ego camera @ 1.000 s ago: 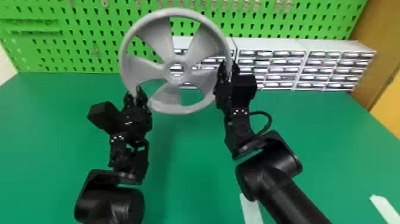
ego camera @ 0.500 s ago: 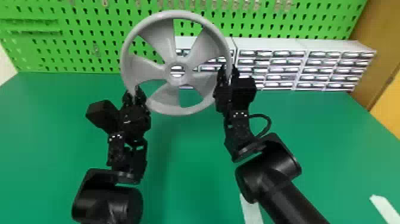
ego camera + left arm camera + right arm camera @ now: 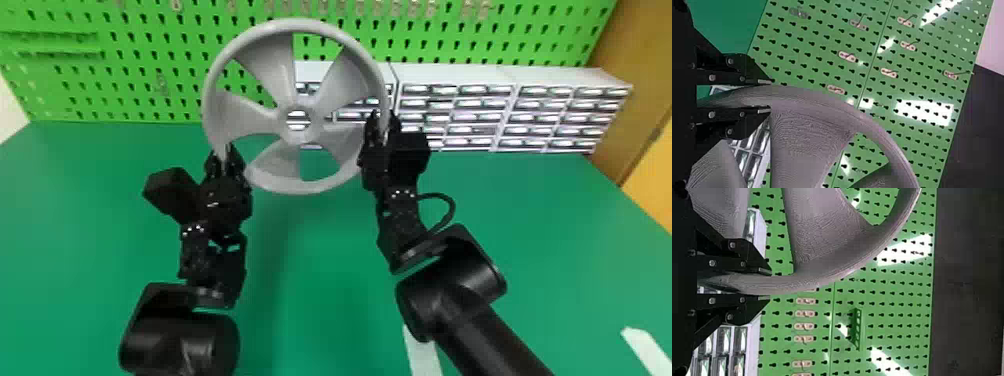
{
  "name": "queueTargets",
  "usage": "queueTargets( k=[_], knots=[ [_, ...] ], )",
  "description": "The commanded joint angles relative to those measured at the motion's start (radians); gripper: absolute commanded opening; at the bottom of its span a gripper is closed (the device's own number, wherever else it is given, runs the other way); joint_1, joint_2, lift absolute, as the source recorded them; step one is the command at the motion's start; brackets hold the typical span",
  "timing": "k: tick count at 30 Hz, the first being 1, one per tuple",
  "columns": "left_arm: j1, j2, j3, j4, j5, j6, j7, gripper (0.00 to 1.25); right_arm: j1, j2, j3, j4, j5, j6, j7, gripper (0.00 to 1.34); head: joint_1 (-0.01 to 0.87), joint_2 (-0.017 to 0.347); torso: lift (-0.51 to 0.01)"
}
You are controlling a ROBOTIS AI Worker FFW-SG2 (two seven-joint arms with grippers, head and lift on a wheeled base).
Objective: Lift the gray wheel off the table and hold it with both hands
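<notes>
The gray wheel [image 3: 272, 67], an open-hubbed ring with broad blades, is held up over the green table, its face toward the head camera. At its lower left rim is my left gripper [image 3: 223, 150], and at its right rim my right gripper [image 3: 382, 122]. In the left wrist view, the wheel [image 3: 805, 133] has its rim between the two fingers of the left gripper [image 3: 766, 96], shut on it. The right wrist view has the wheel's rim [image 3: 820, 280] clamped the same way in the right gripper [image 3: 767, 284].
White drawer units [image 3: 460, 75] stand behind the wheel, along the table's back edge. A green pegboard [image 3: 165, 75] with small hooks rises behind them. The green table [image 3: 320, 250] stretches below both arms, with white strips [image 3: 422, 352] near the front.
The wheel has shifted very slightly down and to the right in the head view. The left arm has edged a little left; the right arm looks almost still.
</notes>
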Motion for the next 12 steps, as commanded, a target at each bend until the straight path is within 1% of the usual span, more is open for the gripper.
queueTargets(
  k=[1, 12],
  knots=[
    [0.002, 0.0, 0.004, 0.0, -0.003, 0.0, 0.002, 0.24, 0.0, -0.001, 0.0, 0.0, 0.001, 0.0, 0.0, 0.09, 0.711, 0.015, -0.098],
    [0.002, 0.0, 0.004, -0.001, -0.004, -0.002, 0.0, 0.24, 0.0, -0.001, 0.002, 0.0, 0.001, 0.0, 0.0, 0.09, 0.711, 0.015, -0.098]
  ],
)
